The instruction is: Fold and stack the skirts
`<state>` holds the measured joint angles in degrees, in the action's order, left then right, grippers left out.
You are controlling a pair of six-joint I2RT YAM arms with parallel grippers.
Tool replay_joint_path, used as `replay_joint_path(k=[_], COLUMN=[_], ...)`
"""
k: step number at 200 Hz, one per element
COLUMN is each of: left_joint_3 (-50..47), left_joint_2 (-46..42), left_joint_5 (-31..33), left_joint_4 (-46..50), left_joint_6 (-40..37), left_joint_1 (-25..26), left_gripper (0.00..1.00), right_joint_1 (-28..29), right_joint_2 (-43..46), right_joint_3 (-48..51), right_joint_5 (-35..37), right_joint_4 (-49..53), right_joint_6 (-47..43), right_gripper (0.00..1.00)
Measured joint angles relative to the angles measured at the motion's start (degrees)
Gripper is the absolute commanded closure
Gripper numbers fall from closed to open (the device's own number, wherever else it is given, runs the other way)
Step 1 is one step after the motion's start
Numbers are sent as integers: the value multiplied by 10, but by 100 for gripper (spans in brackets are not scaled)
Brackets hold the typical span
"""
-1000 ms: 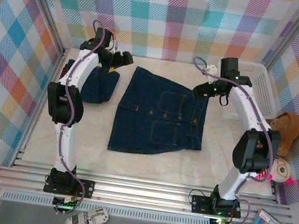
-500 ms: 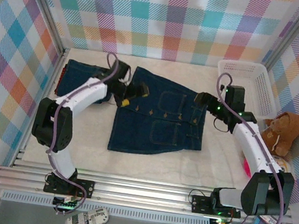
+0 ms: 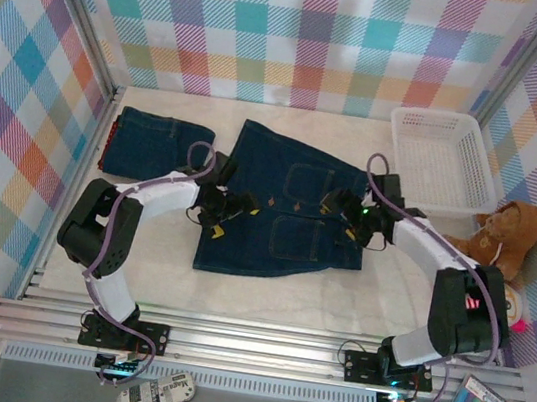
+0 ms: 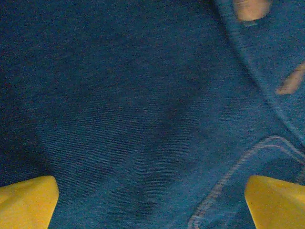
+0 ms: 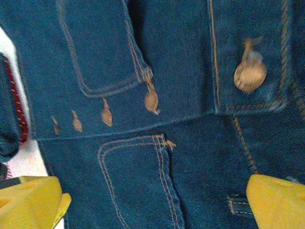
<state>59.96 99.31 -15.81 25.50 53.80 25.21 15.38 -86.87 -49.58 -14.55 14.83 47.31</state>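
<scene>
A dark blue denim skirt [image 3: 279, 233] with pockets and brass buttons lies spread flat mid-table. My left gripper [image 3: 234, 206] hovers low over its left half, open; in the left wrist view the yellow fingertips [image 4: 26, 202] stand wide apart over bare denim [image 4: 143, 105], and the gripper [image 4: 152, 205] holds nothing. My right gripper [image 3: 342, 205] is low over the skirt's right side, open; in the right wrist view it [image 5: 157, 200] is above a stitched pocket [image 5: 138, 181]. A second denim skirt [image 3: 156, 144] lies folded at the back left, a red edge [image 3: 107, 145] under it.
A white slatted basket [image 3: 441, 161] stands at the back right. A brown teddy bear [image 3: 506, 237] sits beyond the table's right edge. Plaid walls close in the back and sides. A metal rail [image 3: 257, 346] runs along the near edge.
Both arms swung down from the back. The left gripper left the folded stack and came over the spread skirt's left half; the right gripper lowered onto its right side.
</scene>
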Motion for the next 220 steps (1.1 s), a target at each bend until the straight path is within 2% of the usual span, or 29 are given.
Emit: replay_joint_path(k=[21,45,74,94,120,156,220], left_joint_3=[-29,-61,-26,59,223,410,674], left_joint_2=[-14,-43,-45,-38,17,162,428], left_joint_5=[-6,-19,-13,8,41,65,40], left_joint_4=[-8,-14,38,61,53,15,0], left_joint_6=[14,33,34,16,-28,-74,-115], left_joint_1=[-3,-3,-3,-3,-9,-38,-85], left_gripper=[0,0,0,0,0,0,0], right_joint_1=[6,6,6,6,6,6,6], right_joint_2=[-19,-13,-13,-15,-47,-156,-340], right_joint_3=[39,38,27,-11,-95,-226,-424], right_joint_5=[25,58,76,88,108,143,212], right_joint_4=[-4,-4,8,21,12,-6,41], right_joint_6=[34,59,64,55,37,3,-52], right_gripper=[1,1,1,1,1,1,1])
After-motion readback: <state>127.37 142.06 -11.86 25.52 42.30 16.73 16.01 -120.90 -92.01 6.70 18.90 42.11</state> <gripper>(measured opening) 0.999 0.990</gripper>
